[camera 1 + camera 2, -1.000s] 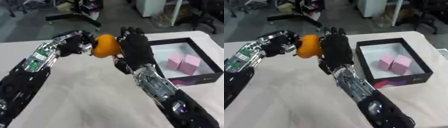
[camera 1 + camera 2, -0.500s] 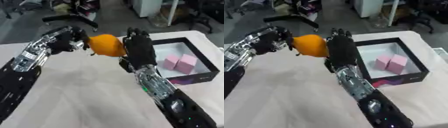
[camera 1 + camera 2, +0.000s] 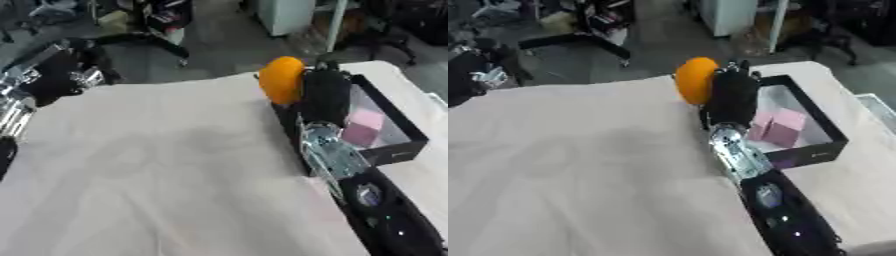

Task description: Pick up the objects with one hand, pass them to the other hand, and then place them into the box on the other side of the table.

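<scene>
An orange ball is held up above the table by my right hand, whose fingers curl round its right side. The ball hangs just over the left wall of the black box at the table's right side. Two pink blocks lie inside the box on its white floor. My left hand is far off at the upper left, past the table's far edge, apart from the ball and blurred.
A white cloth covers the table. My right forearm runs along the box's left side toward the lower right. Behind the table are chairs and stands on a grey floor.
My left hand has let go of the orange ball and drawn back to the left. My right hand has carried the ball rightward to the box's edge. The camera has shifted too.
</scene>
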